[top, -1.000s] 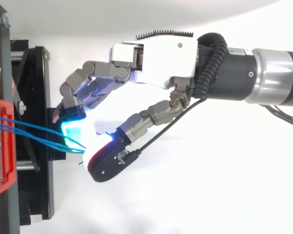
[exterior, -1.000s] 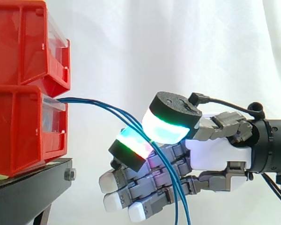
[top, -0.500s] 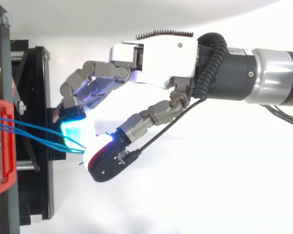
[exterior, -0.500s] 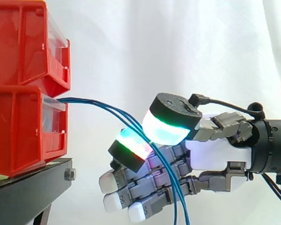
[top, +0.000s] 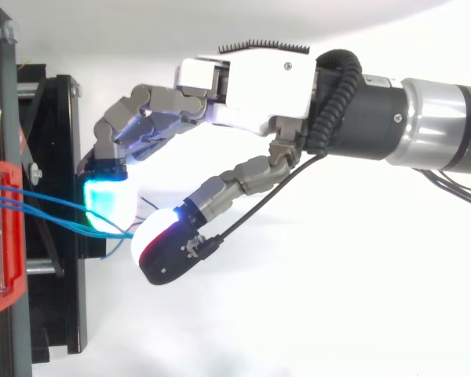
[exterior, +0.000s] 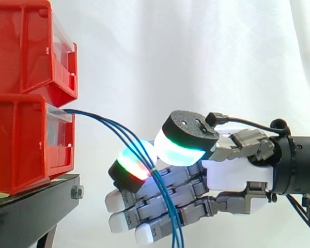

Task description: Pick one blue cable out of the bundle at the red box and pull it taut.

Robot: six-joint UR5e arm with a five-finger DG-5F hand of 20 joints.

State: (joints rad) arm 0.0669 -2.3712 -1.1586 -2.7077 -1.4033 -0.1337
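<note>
Three thin blue cables (exterior: 109, 124) come out of the front of the lower red box (exterior: 20, 144) and curve down to the right. They run between the glowing thumb pad (exterior: 182, 148) and a glowing finger pad (exterior: 132, 168) of my hand (exterior: 232, 173), then hang down past the other curled fingers. In the top view the cables (top: 47, 212) leave the red box (top: 1, 236) and pass through the pinch between the cyan pad (top: 106, 206) and the thumb pad (top: 158, 243). The hand (top: 251, 86) is shut on the cables, a short way right of the box; the cables are slack.
A second red bin (exterior: 26, 51) is stacked on the lower one. Both rest on a black stand (exterior: 31, 206) at the left. A white curtain hangs behind, and there is free room to the right of the stand around the arm.
The hand has dropped a little and shifted left toward the boxes, loosening its pinch. The cables now bend down more steeply from the box.
</note>
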